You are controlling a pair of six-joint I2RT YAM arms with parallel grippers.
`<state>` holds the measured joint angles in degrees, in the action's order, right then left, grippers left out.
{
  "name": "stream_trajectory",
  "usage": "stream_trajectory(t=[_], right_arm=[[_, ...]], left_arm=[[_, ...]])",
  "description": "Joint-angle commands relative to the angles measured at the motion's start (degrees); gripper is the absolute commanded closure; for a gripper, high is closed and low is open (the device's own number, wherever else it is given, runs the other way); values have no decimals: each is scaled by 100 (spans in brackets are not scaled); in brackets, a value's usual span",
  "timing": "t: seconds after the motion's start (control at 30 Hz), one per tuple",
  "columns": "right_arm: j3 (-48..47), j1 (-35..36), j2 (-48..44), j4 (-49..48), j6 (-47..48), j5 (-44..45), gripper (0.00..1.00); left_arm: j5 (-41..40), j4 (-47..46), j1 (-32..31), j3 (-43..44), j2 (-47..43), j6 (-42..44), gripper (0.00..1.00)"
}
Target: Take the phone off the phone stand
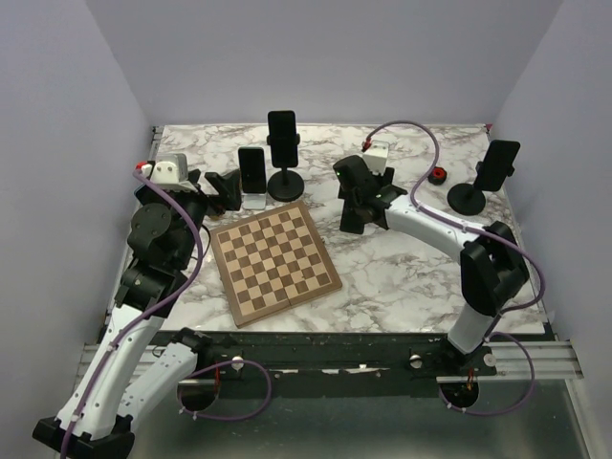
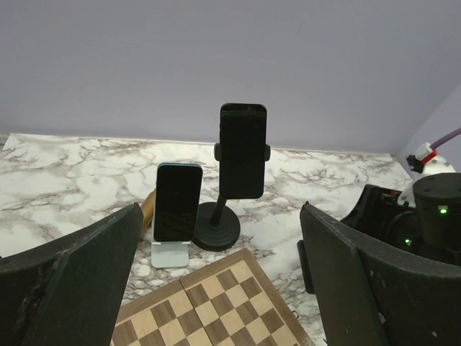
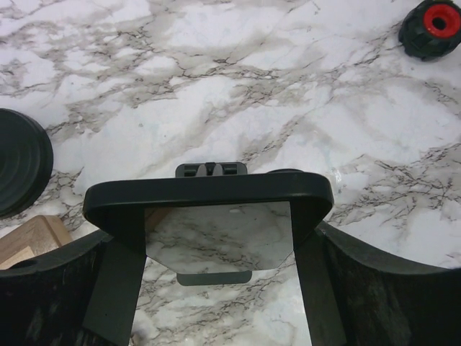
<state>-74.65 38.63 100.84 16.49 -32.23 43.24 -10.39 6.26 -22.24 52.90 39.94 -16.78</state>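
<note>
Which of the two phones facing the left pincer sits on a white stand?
The left phone, propped on the low white stand; the higher phone beside it is clamped in a black stand.

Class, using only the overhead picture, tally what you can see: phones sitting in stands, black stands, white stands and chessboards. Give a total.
Phones in stands: 3
Black stands: 2
White stands: 1
Chessboards: 1
Total: 7
</note>
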Motion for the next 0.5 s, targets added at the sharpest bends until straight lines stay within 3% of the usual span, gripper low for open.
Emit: stream_trajectory(t=[0.0, 0.27, 0.47], right_arm=[[-98, 13, -573, 173, 193, 114, 51], [4, 10, -922, 566, 349, -256, 57], [245, 13, -1151, 1508, 390, -911, 62]], left_arm=[[90, 104, -35, -9, 25, -10, 1], [113, 104, -52, -8, 70, -11, 1], [49, 123, -86, -8, 90, -1, 1]])
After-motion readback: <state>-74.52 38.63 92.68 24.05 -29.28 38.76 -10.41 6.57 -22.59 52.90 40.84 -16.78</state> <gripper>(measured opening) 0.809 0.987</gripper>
